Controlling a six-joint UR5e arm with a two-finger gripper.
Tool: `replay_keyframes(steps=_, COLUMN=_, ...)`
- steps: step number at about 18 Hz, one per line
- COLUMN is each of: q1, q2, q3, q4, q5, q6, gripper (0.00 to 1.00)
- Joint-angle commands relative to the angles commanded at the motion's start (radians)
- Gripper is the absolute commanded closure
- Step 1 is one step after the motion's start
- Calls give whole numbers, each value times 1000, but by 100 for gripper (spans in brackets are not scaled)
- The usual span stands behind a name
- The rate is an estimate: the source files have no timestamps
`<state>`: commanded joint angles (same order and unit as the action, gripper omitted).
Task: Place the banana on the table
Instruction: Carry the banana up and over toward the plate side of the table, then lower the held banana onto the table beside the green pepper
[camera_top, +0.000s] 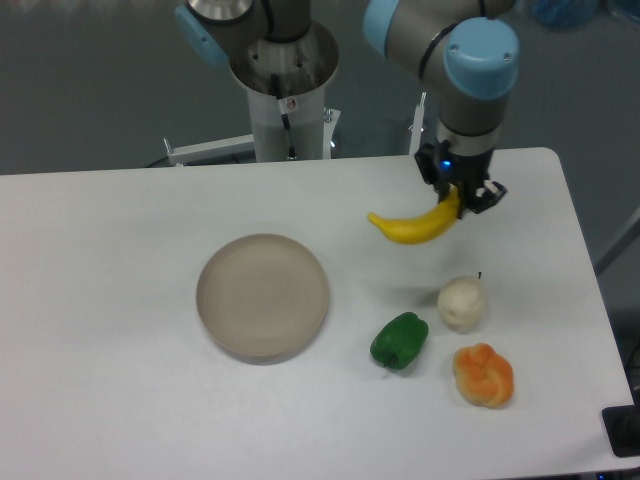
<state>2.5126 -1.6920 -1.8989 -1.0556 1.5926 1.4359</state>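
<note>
A bright yellow banana (412, 227) hangs above the white table (120, 260), right of centre and toward the back. My gripper (458, 196) is shut on the banana's right end, pointing down from the arm overhead. The banana curves down and to the left from the fingers. It does not touch the tabletop, as far as I can tell.
A round beige plate (263, 296) lies left of centre. A white garlic-like ball (461, 303), a green pepper (399, 340) and a lumpy orange fruit (484, 375) sit at the front right. The arm's base column (285, 85) stands at the back edge.
</note>
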Motion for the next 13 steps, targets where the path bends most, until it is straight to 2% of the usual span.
replay_keyframes(steps=2, q1=2, q2=0, q3=-51, q4=15, q5=-20, q6=-17, gripper=74)
replay_keyframes(steps=6, q1=8, q2=-8, q3=-100, q4=23, q5=-23, q6=-63, gripper=74)
replay_keyframes(steps=9, q1=9, q2=-46, q3=-121, q4=72, q5=-14, q6=-55, gripper=74)
replay_keyframes(steps=13, q1=-3, q2=-100, q3=-144, q4=170, q5=-11, q6=-80, gripper=74)
